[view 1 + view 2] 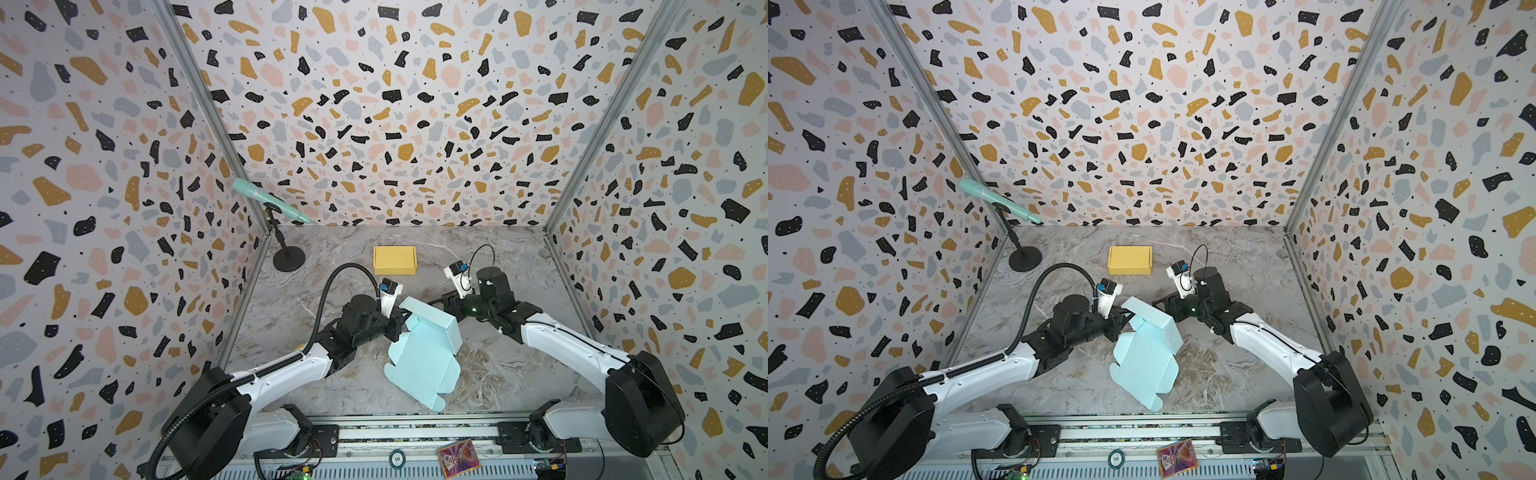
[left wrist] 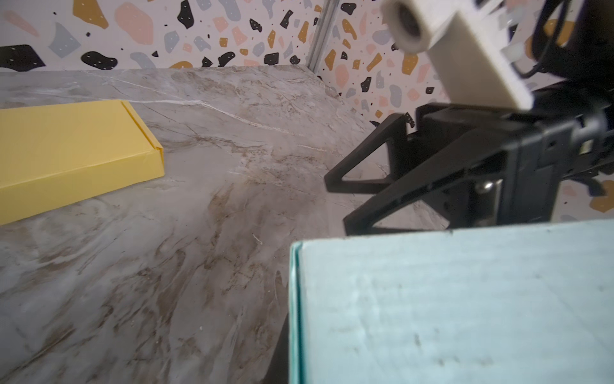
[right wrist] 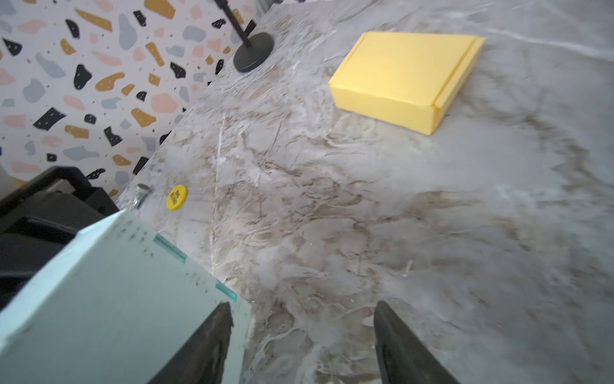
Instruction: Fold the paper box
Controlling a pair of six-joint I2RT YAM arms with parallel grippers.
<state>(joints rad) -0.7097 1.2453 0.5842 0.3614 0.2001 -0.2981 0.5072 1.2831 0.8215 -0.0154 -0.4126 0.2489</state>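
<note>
Pale-blue paper box [image 1: 424,361] sits half-folded, robot-side of the closed yellow cardboard box [image 1: 394,260]. Left hand [image 1: 398,322] pinches its raised panel; right hand [image 3: 303,309] hangs spread. Thin pinch may slip, letting panels spring flat.

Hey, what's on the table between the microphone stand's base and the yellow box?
Nothing. The marble table is bare between the microphone stand base and the yellow box. The right wrist view shows this most clearly.
</note>
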